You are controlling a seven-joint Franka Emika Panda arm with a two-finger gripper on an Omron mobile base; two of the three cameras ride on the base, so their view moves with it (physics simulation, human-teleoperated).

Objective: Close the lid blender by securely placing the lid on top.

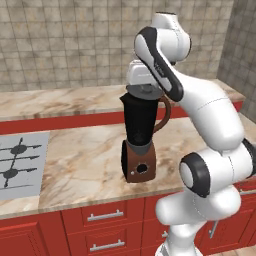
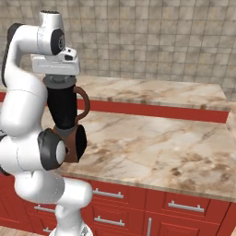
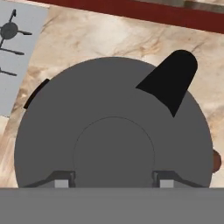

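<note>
At the left end of the surface [image 1: 75,160] lies a stovetop [image 1: 20,167]. To its right, near the front edge, stands the blender [image 1: 140,142]. The lid [image 1: 145,90] sits at its rim, pinched at the knob by the end effector [image 3: 111,177], narrowly parted. Seating looks nearly complete; release remains.

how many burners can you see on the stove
2, both on the grey stove left of the blender: one farther back, one nearer the front. The frame cuts the stove, so more may be hidden.
</note>
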